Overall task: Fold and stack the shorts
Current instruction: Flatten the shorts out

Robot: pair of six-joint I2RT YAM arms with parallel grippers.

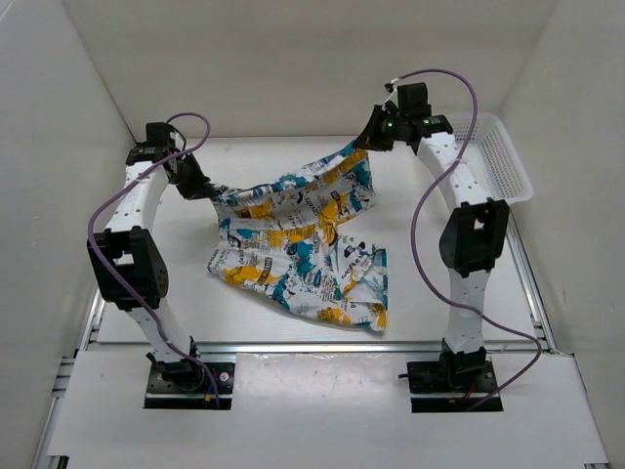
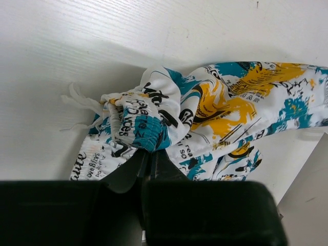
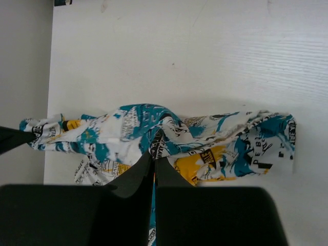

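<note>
The shorts [image 1: 293, 244], white with teal, yellow and black print, hang stretched between my two grippers, their lower part resting on the table. My left gripper [image 1: 207, 188] is shut on the gathered waistband corner with its drawstring [image 2: 138, 128]. My right gripper [image 1: 369, 143] is shut on the opposite upper edge of the shorts [image 3: 164, 136], held above the table. In both wrist views the jaws stand pinched together with fabric between them.
A white mesh basket [image 1: 498, 156] stands at the back right, beside the right arm. White walls enclose the table on the left, right and back. A metal rail [image 1: 312, 347] runs along the table's near edge.
</note>
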